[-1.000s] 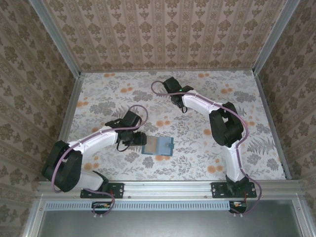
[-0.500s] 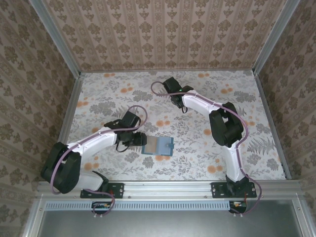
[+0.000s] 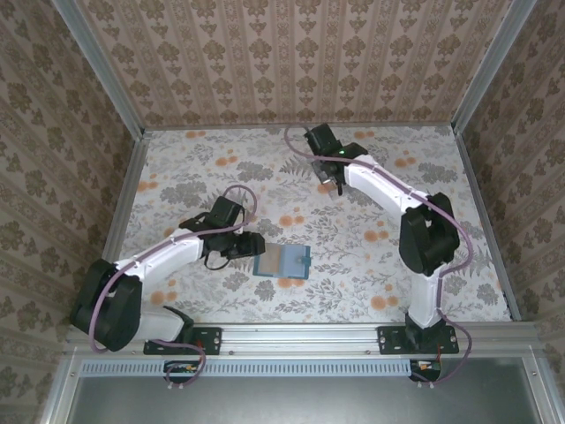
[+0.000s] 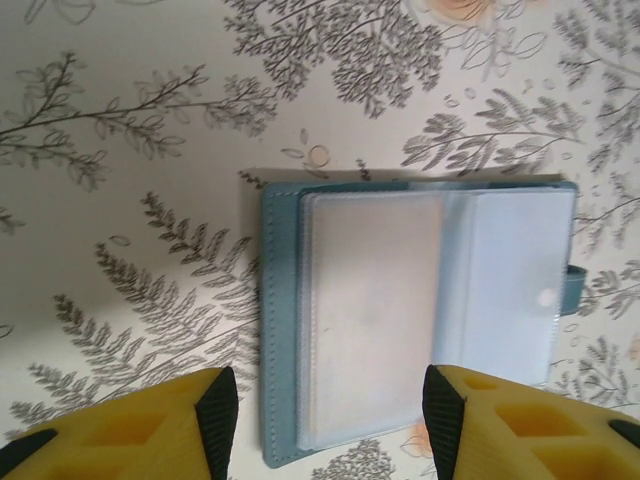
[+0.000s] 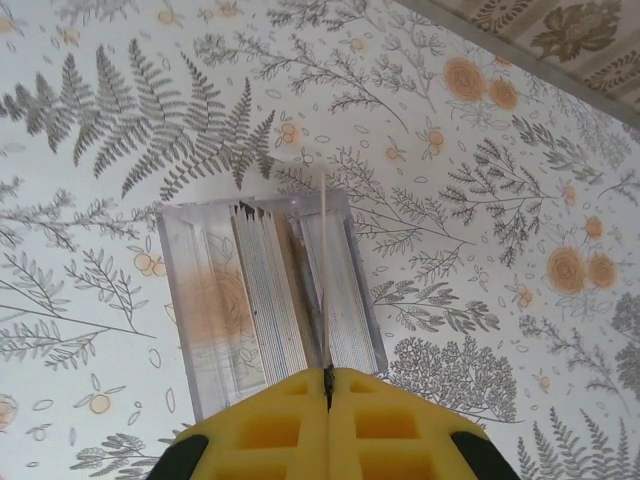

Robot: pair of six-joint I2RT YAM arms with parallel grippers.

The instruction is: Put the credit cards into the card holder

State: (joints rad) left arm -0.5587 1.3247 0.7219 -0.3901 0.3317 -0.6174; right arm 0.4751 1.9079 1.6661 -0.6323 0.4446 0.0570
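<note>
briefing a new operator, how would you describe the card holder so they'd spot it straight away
On the floral table, look at the near middle, just right of the open left gripper. The card holder lies flat and open: teal-blue cover, pale pockets inside. The clear tray of credit cards farther back, under the right gripper, is see-through, not blue.

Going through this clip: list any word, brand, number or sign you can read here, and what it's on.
None can be read.
card holder: open, its pockets plain, no print.
credit cards in the clear tray: on edge, their faces hidden.
credit card pinched in the right gripper: edge-on, nothing to read.
table: floral pattern, no lettering.
</note>
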